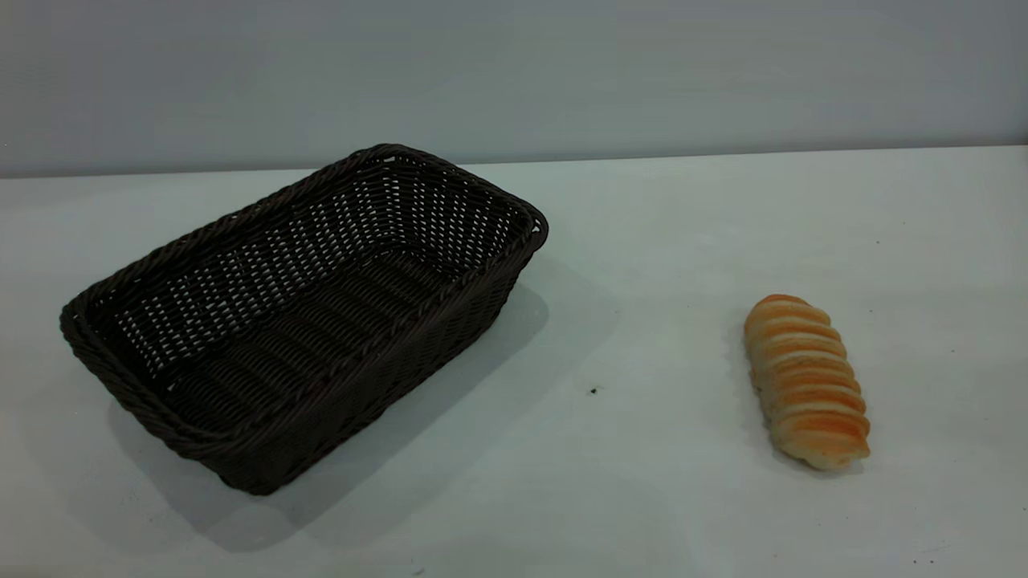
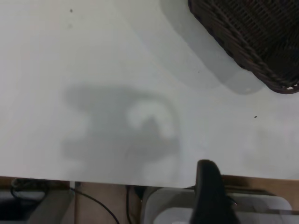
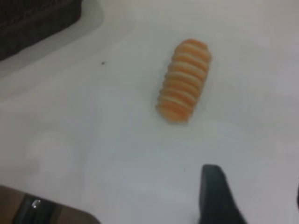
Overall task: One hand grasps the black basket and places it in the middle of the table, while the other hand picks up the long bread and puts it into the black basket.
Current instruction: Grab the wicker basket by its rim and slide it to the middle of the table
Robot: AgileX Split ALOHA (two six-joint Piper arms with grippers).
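I read this as the start: neither thing is held. The basket [image 1: 305, 313] sits empty on the worktop [image 1: 642, 449], and the bread [image 1: 805, 380] lies well apart from it, off its far-right corner side, with a small dark speck [image 1: 593, 391] between them.

My left claw [image 2: 212, 191] hangs above bare worktop near the basket's corner. I see only one dark finger of it, but it stands well open; it holds nothing. My right claw [image 3: 217, 196] hovers near the bread, clear of it, again one finger showing, gape unknown, nothing in it.

Next I judge the left must reach the basket's rim and grip it, while the right lines up across the bread.
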